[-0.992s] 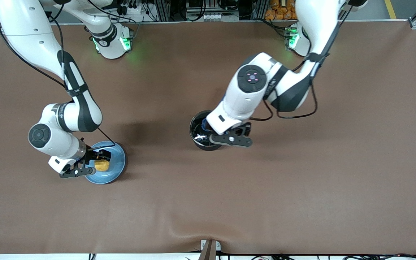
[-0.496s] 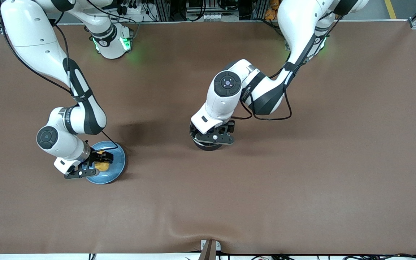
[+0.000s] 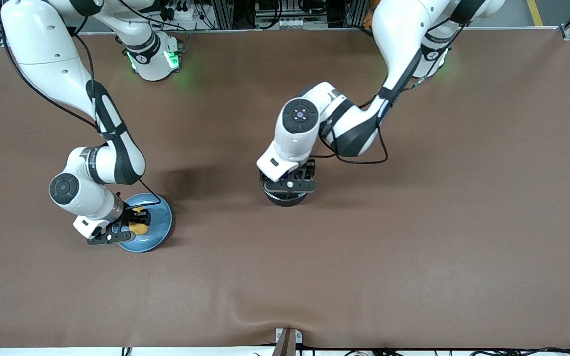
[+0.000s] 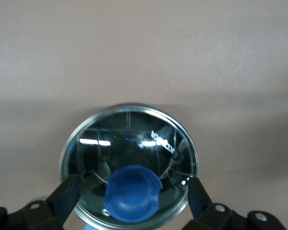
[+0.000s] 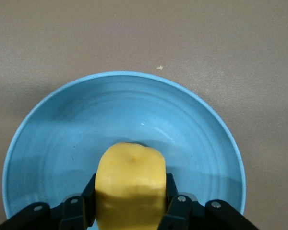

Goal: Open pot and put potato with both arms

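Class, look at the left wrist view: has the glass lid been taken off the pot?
No, the lid sits on the pot, blue knob up.

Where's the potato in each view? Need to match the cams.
Front view: potato on the blue plate at the right arm's end of the table, between the right gripper fingers.
Left wrist view: not in it.
Right wrist view: potato low in the picture, gripped on both sides.
Shared landmark: the blue plate.
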Controlling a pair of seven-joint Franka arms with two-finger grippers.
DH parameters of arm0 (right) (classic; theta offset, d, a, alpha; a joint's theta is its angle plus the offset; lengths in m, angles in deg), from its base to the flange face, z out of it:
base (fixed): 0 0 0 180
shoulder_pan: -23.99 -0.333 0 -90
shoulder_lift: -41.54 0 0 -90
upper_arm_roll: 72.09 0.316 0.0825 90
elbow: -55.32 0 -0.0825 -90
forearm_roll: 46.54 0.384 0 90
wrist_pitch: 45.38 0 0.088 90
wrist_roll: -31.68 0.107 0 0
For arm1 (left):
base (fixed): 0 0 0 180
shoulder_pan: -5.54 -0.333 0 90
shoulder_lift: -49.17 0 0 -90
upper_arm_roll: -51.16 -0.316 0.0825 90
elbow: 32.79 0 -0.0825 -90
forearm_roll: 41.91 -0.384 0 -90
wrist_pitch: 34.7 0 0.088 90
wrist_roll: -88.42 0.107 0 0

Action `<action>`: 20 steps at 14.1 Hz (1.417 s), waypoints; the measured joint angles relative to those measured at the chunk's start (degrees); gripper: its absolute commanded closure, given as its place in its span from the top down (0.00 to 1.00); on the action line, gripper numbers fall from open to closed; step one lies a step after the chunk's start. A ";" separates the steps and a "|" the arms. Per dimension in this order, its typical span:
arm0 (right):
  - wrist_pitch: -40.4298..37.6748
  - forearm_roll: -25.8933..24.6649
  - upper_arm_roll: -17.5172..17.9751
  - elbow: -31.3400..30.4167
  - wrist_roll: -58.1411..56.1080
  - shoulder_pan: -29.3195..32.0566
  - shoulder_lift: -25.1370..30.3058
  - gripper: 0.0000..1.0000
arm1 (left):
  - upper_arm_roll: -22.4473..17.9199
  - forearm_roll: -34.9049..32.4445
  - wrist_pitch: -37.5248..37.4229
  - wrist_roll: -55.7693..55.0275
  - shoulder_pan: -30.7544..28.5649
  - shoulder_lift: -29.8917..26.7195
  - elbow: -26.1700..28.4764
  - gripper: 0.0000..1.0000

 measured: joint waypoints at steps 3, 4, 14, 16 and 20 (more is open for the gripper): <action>-0.38 0.01 -0.03 0.07 0.00 0.00 0.01 0.12 | -0.08 -0.15 -0.23 -0.44 0.56 0.05 0.19 1.00; -0.39 0.01 -0.04 0.07 0.00 0.00 0.01 0.12 | -0.19 -0.70 -0.36 -0.16 0.55 0.08 0.32 1.00; -0.43 0.03 -0.07 0.07 0.00 0.00 0.01 0.10 | -0.34 -2.08 -0.59 0.52 1.61 1.79 1.34 0.97; -0.43 0.04 -0.07 0.07 0.00 0.01 0.01 0.10 | -0.36 -2.15 -0.59 0.97 1.60 2.10 1.39 0.92; -0.43 0.04 -0.08 0.07 0.00 0.01 0.01 0.10 | -0.38 -2.15 -0.59 1.85 1.61 2.59 1.41 0.49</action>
